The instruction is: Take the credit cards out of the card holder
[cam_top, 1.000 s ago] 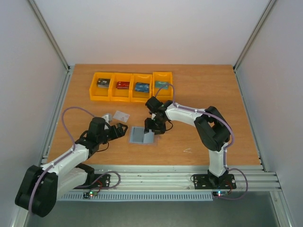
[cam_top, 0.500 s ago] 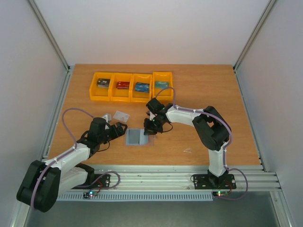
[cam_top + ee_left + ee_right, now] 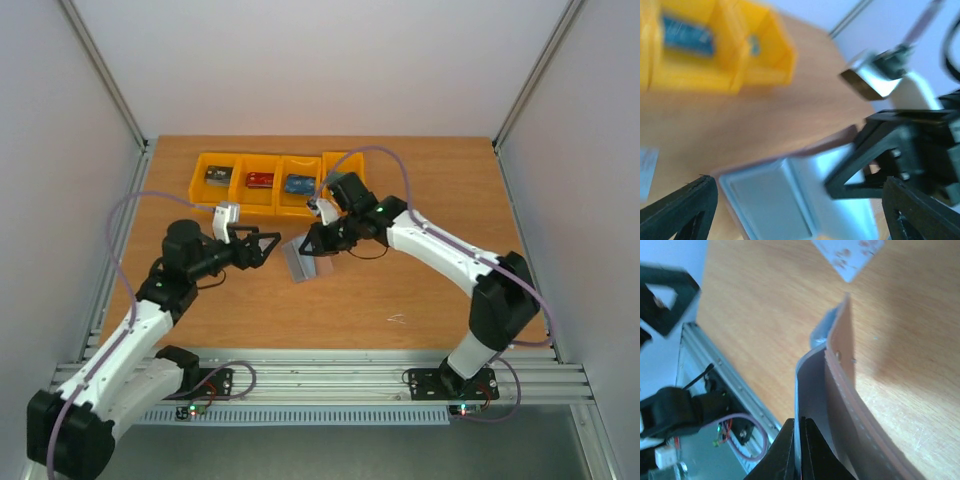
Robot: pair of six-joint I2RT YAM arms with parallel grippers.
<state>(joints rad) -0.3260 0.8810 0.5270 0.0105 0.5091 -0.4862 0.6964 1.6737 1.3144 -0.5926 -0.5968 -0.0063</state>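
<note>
The card holder (image 3: 298, 260) is off the table, open, with its light blue-grey inside (image 3: 785, 195) toward the left wrist camera and a pinkish outer side (image 3: 840, 385). My right gripper (image 3: 314, 244) is shut on its right half, and the black fingers (image 3: 800, 450) pinch the edge. My left gripper (image 3: 268, 247) hovers open just left of the holder, both fingertips left of it and not touching. One pale credit card (image 3: 850, 255) with tiny marks lies on the wood, also seen in the left wrist view (image 3: 645, 170); in the top view my left gripper hides it.
Several orange bins (image 3: 275, 183) with small coloured items stand in a row at the back, close behind the right wrist; they show blurred in the left wrist view (image 3: 715, 50). A metal rail (image 3: 320, 360) runs along the table's near edge.
The right gripper has shut on the card holder and lifted it off the table. The left arm has risen and shifted a little toward the bins, its open gripper now facing the holder.
</note>
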